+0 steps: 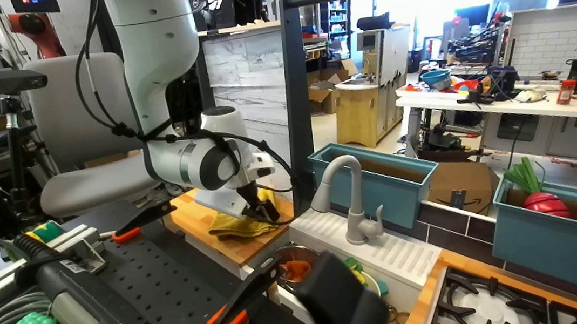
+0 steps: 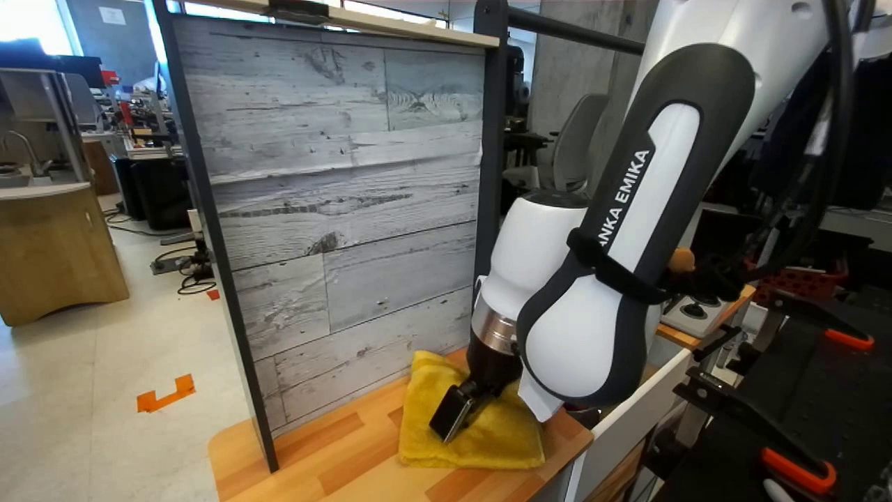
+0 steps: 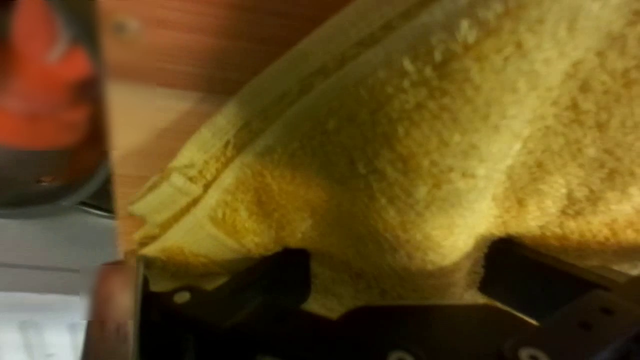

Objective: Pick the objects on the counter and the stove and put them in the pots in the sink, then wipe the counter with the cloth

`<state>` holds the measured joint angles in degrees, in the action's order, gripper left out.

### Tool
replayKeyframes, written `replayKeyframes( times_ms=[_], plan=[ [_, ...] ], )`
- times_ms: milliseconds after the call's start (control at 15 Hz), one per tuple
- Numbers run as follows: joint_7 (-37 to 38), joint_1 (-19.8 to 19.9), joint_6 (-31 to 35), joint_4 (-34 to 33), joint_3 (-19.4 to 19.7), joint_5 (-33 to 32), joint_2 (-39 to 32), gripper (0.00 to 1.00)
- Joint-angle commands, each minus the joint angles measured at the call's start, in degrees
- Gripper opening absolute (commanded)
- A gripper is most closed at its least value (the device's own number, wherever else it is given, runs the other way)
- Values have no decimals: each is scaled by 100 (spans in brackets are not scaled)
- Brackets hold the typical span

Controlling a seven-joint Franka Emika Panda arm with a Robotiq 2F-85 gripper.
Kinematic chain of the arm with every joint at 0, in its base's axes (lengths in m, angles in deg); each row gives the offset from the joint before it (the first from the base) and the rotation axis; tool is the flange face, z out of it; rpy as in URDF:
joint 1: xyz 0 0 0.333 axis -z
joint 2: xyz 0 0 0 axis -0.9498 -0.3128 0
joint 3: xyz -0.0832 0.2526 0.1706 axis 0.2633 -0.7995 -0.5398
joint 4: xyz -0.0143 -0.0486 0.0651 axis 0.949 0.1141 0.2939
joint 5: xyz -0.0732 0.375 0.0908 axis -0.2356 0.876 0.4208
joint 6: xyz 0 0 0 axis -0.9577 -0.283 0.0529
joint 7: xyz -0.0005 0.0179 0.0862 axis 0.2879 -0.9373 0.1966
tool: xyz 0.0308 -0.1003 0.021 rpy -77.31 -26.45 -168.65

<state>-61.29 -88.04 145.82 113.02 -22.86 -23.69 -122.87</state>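
Gripper (image 3: 395, 272) was held spread, its jaws set apart against the yellow cloth (image 2: 502, 443), with no pinch to be seen! Loading was judged mostly finished: orange pieces (image 1: 296, 271) were held in a metal pot (image 3: 25, 175), green and yellow pieces (image 1: 356, 272) in a pale container (image 1: 372, 283), both set in the sink (image 1: 395, 267), though the stove (image 1: 487, 309) was partly cut off. Wiping, then, was left, seemingly the step in hand. On the wooden counter (image 2: 334, 457), near the sink, the cloth was laid folded, its pile fuzzy, its hem rumpled
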Motion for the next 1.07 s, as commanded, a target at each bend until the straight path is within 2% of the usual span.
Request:
replayKeyframes(
  times_ms=[0, 200, 400, 533, 733, 1000],
  plan=[
    [-295, -371, -177, -278, -443, -167, -373, 100],
    [-149, -989, -617, -891, -354, -83, -543, 100],
    [-51, -1082, -1051, -1257, -306, -78, -589, 100],
    [-154, -658, -1096, -930, -472, -70, -427, 100],
    [-104, -149, -674, -103, -436, 38, -90, 100],
    [-275, 738, -171, 604, -497, 30, 170, 100]
  ],
)
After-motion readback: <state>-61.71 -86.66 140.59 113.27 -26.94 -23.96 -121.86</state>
